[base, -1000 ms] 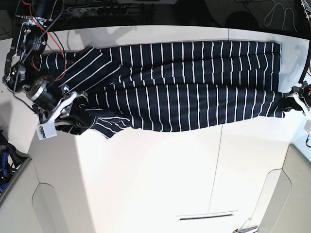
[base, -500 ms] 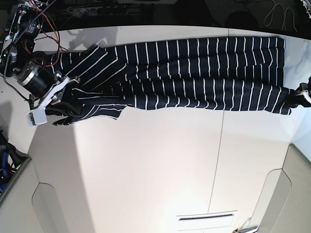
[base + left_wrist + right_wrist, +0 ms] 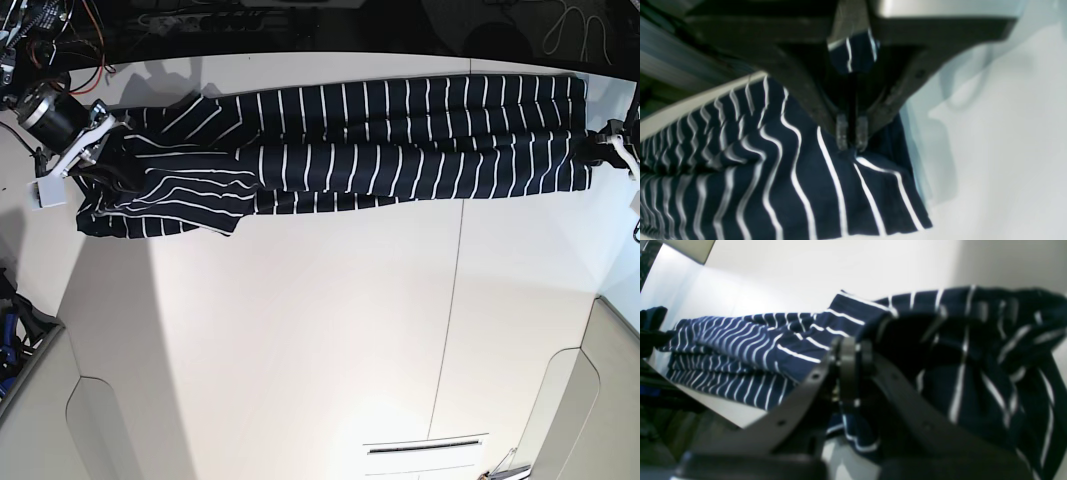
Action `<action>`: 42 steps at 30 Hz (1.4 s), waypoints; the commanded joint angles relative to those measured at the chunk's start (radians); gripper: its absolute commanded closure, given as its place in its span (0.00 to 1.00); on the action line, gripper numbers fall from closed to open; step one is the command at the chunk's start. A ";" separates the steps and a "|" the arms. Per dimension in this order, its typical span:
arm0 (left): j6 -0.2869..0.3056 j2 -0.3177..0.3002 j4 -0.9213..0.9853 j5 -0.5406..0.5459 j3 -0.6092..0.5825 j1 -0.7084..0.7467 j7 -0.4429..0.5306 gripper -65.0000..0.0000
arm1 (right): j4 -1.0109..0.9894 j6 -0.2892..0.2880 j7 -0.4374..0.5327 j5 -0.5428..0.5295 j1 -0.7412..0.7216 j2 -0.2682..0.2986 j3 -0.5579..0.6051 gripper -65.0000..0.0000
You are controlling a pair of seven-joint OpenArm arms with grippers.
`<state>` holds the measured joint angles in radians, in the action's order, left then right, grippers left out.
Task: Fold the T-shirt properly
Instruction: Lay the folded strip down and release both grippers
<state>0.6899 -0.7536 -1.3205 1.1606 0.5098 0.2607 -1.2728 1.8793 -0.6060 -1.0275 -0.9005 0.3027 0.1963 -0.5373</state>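
Both hands, the left (image 3: 607, 143) and right (image 3: 100, 165), each pinching the shirt (image 3: 400, 135), have carried its near edge toward the table's (image 3: 300, 350) far edge, narrowing the fold.

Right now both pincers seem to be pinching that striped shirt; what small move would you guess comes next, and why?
Probably lower the cloth onto the table and let go. The T-shirt already lies as a long band, and the left pincer and right pincer each grip an end over the table.

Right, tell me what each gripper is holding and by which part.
Both hold the T-shirt. The left gripper is shut on its edge near a corner; the right gripper pinches bunched fabric at the opposite, sleeve end.
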 commanded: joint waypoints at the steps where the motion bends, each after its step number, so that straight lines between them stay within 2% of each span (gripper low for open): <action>1: 0.008 -0.031 -0.016 0.017 0.011 -0.001 0.016 1.00 | 0.017 -0.004 0.017 -0.018 0.008 0.008 -0.012 1.00; 5: 0.008 -0.031 -0.016 0.017 0.011 0.033 0.016 0.98 | 0.007 0.003 0.018 0.059 0.054 0.005 -0.013 1.00; 9: 0.008 -0.031 -0.016 0.019 0.011 0.042 0.021 0.76 | -0.040 0.008 0.022 0.108 0.066 0.002 -0.013 0.99; 12: 0.008 -0.031 -0.016 0.082 0.021 0.042 0.058 0.65 | -0.056 0.018 0.024 0.107 0.067 0.003 -0.013 0.60; 13: 0.008 -0.031 -0.016 0.117 0.032 0.041 0.058 0.65 | -0.055 0.018 0.024 0.106 0.066 0.004 -0.013 0.52; 15: 0.008 -0.030 -0.016 0.175 0.074 0.042 0.056 0.65 | -0.050 0.018 0.023 0.088 0.066 0.008 -0.016 0.47; 16: 0.008 -0.030 -0.016 0.188 0.101 0.042 0.050 0.64 | -0.043 0.018 0.023 0.070 0.066 0.008 -0.022 0.47; 20: 0.008 -0.030 -0.016 0.231 0.231 0.042 -0.011 0.49 | 0.023 0.014 0.025 0.017 0.064 0.008 -0.063 0.47; 24: 0.008 -0.030 -0.016 0.301 0.304 0.052 -0.092 0.48 | 0.119 0.014 0.025 0.002 0.038 0.002 -0.109 0.47; 26: 0.008 -0.027 -0.015 0.323 0.308 0.085 -0.092 0.43 | 0.171 0.015 0.025 0.003 0.027 -0.005 -0.119 0.48; 27: 0.008 -0.021 -0.015 0.323 0.308 0.105 -0.088 0.39 | 0.192 0.015 0.025 0.003 0.024 -0.011 -0.120 0.52; 28: 0.008 -0.008 -0.015 0.323 0.308 0.125 -0.080 0.36 | 0.210 0.014 0.025 0.002 0.025 -0.019 -0.119 0.61; 30: 0.008 0.024 -0.014 0.308 0.308 0.158 -0.041 0.33 | 0.222 0.014 0.024 0.002 0.024 -0.042 -0.114 0.92; 31: 0.008 0.040 -0.014 0.287 0.308 0.169 -0.012 0.33 | 0.221 0.014 0.024 0.003 0.024 -0.054 -0.109 1.00; 36: 0.008 0.108 -0.013 0.131 0.308 0.177 0.118 0.33 | 0.160 0.014 0.029 0.052 0.025 -0.086 -0.055 1.00; 42: 0.008 0.147 -0.013 0.048 0.308 0.177 0.192 0.33 | -0.016 0.014 0.099 0.142 0.023 -0.075 0.014 1.00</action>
<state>0.6922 -0.5785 -1.3216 1.1915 0.8074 0.4374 -1.0992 1.8454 -0.5858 -0.9558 -0.7387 0.3298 0.1112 -0.5213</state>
